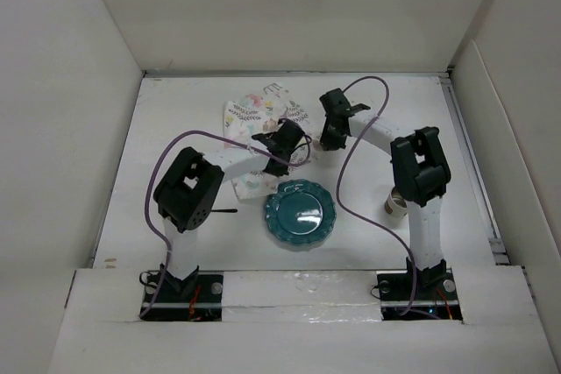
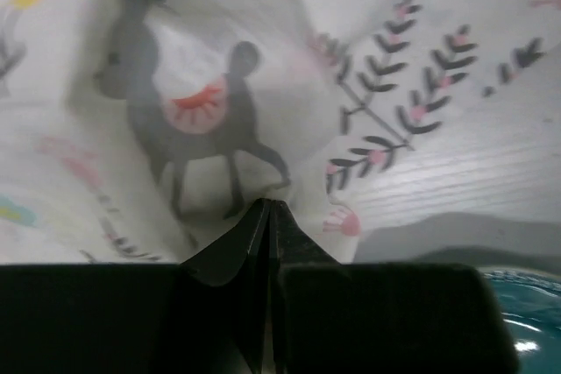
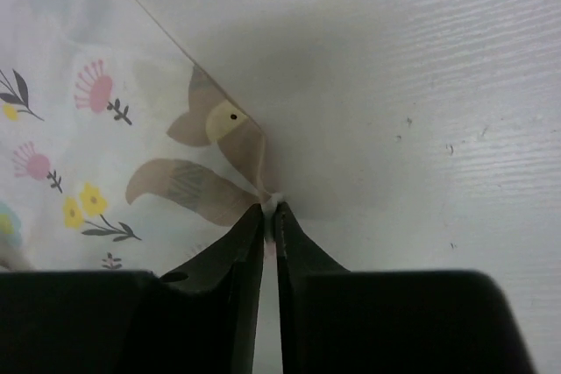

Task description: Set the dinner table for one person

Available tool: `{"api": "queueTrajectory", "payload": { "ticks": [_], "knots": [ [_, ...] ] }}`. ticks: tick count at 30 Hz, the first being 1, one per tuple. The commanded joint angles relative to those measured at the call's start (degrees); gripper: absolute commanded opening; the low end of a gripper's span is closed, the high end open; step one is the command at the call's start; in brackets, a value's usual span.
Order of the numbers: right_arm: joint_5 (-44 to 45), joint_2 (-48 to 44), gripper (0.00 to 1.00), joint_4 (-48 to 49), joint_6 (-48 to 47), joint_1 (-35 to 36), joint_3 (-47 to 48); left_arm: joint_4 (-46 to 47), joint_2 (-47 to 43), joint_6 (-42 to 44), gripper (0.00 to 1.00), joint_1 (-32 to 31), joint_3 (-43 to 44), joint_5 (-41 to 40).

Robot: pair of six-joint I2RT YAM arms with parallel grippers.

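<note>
The white dinner table [image 1: 175, 129] carries a crumpled placemat [image 1: 254, 113] with animal and leaf prints at the back centre. My left gripper [image 1: 279, 157] is shut on a fold of the placemat [image 2: 202, 111]; its tips [image 2: 268, 209] are pressed together in the cloth. My right gripper [image 1: 331, 136] is shut on the placemat's right corner [image 3: 219, 172], which is pinched between its tips [image 3: 271, 209] just above the bare table [image 3: 421, 85]. A teal plate [image 1: 301, 214] lies in front of the placemat, and its rim shows in the left wrist view [image 2: 526, 304].
A small pale cup [image 1: 396, 206] stands beside the right arm's lower link. Purple cables [image 1: 351, 172] loop over both arms. White walls enclose the table on the left, back and right.
</note>
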Motion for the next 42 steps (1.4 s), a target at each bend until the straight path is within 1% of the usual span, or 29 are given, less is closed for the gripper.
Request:
{"api": "queueTrajectory", "payload": {
  "ticks": [1, 2, 3, 5, 6, 7, 8, 9, 10, 11, 13, 14, 16, 18, 19, 20, 22, 23, 25, 26, 27, 29, 30, 32, 33, 38, 40, 41, 42],
  "knots": [
    [-1.0, 1.0, 0.02, 0.5, 1.0, -1.0, 2.3, 2.4, -6.5, 0.2, 0.0, 4.4, -2.7, -1.2],
    [-1.1, 0.0, 0.0, 1.4, 1.4, -1.0, 1.9, 3.4, -9.1, -0.2, 0.0, 5.8, -3.3, 1.3],
    [-1.2, -1.1, 0.0, 2.7, 1.6, -1.5, 1.4, 5.7, -10.4, -0.6, 0.0, 9.6, -4.5, 3.4],
    [-1.8, -5.7, 0.0, 6.6, 1.7, -2.3, -0.5, 8.0, -14.5, -1.9, 0.0, 14.3, -5.3, 11.7],
    [-1.9, -7.5, 0.0, 7.7, 1.6, -3.2, -0.9, 10.6, -15.6, -3.3, 0.0, 19.2, -5.6, 14.6],
    [-2.0, -9.2, 0.0, 9.3, 1.2, -4.1, -1.0, 12.3, -16.8, -4.1, 0.0, 21.5, -5.9, 21.9],
    [-2.4, -12.3, 0.0, 9.9, 0.5, -4.7, -1.0, 13.9, -18.9, -5.2, 0.0, 23.7, -5.9, 24.8],
    [-3.1, -13.9, 0.0, 10.2, 0.2, -5.3, -0.5, 18.0, -19.7, -8.2, 0.0, 25.9, -5.9, 28.1],
    [-3.6, -15.4, 0.0, 10.8, -0.4, -5.9, 0.1, 19.6, -20.3, -10.0, 0.0, 30.1, -5.6, 30.9],
    [-5.2, -16.8, 0.0, 10.7, -1.2, -7.1, 2.1, 22.3, -21.1, -12.4, 0.0, 32.3, -5.0, 36.8],
    [-7.5, -20.3, 0.0, 10.4, -2.2, -8.4, 4.9, 28.6, -21.2, -19.6, 0.0, 36.7, -2.5, 43.7],
    [-10.4, -21.1, 0.0, 10.1, -2.4, -9.6, 6.8, 30.2, -21.0, -21.4, 0.0, 37.4, -1.0, 45.0],
    [-13.2, -22.6, 0.0, 8.4, -2.5, -10.8, 13.2, 30.4, -19.8, -23.9, 0.0, 37.9, 7.0, 47.5],
    [-15.0, -23.4, 0.0, 7.0, -3.6, -11.3, 19.4, 26.4, -18.3, -23.5, 0.0, 37.9, 15.0, 47.2],
    [-14.6, -24.8, 0.0, 5.8, -4.2, -11.3, 20.4, 25.6, -18.3, -23.1, 0.0, 37.9, 16.6, 47.0],
    [-15.1, -25.7, 0.0, 5.7, -5.0, -11.8, 20.7, 24.6, -18.4, -20.9, 0.0, 36.3, 17.5, 46.3],
    [-16.8, -28.1, 0.0, 7.2, -5.7, -11.8, 17.6, 18.4, -18.6, -16.4, 0.0, 33.7, 18.5, 43.1],
    [-17.7, -27.9, 0.0, 6.8, -6.3, -11.8, 16.5, 15.6, -18.9, -12.8, 0.0, 30.7, 16.4, 41.7],
    [-17.8, -27.5, 0.0, 5.8, -7.0, -11.8, 16.2, 16.5, -19.1, -11.4, 0.02, 27.9, 11.4, 41.5],
    [-18.7, -26.1, 0.0, 5.3, -7.6, -11.3, 16.5, 17.4, -20.3, -11.3, 0.12, 26.8, 8.6, 41.3],
    [-19.3, -25.2, 0.0, 4.7, -7.8, -11.3, 17.3, 19.4, -20.7, -11.8, 0.17, 24.9, 2.9, 41.1],
    [-19.2, -22.8, 0.0, 2.9, -8.9, -10.7, 20.1, 21.9, -22.9, -13.0, 0.28, 24.2, -2.8, 40.2],
    [-19.2, -21.9, 0.0, 2.2, -9.2, -9.7, 21.6, 24.2, -23.6, -14.4, 0.31, 23.5, -7.9, 40.0],
    [-18.9, -18.9, 0.0, 0.5, -9.6, -7.7, 26.7, 25.5, -25.3, -15.7, 0.36, 23.5, -11.7, 40.0],
    [-19.0, -17.6, 0.0, -0.2, -9.5, -6.8, 28.9, 26.0, -25.6, -16.0, 0.36, 23.5, -14.3, 39.8],
    [-22.0, -10.5, 0.0, -2.7, -7.8, 0.4, 43.6, 23.8, -27.8, -15.8, 0.38, 22.4, -17.0, 36.2],
    [-24.3, -6.8, 0.0, -2.2, -6.5, 3.4, 53.8, 21.8, -29.5, -15.5, 0.38, 22.4, -17.0, 32.5],
    [-28.5, -5.1, 0.0, 0.0, -4.1, 4.0, 60.3, 20.2, -30.6, -15.7, 0.39, 25.1, -16.6, 30.9],
    [-28.6, -5.1, 0.0, 0.0, -4.1, 4.6, 60.4, 20.2, -30.6, -15.7, 0.39, 25.2, -16.4, 30.9]
  ]
}}
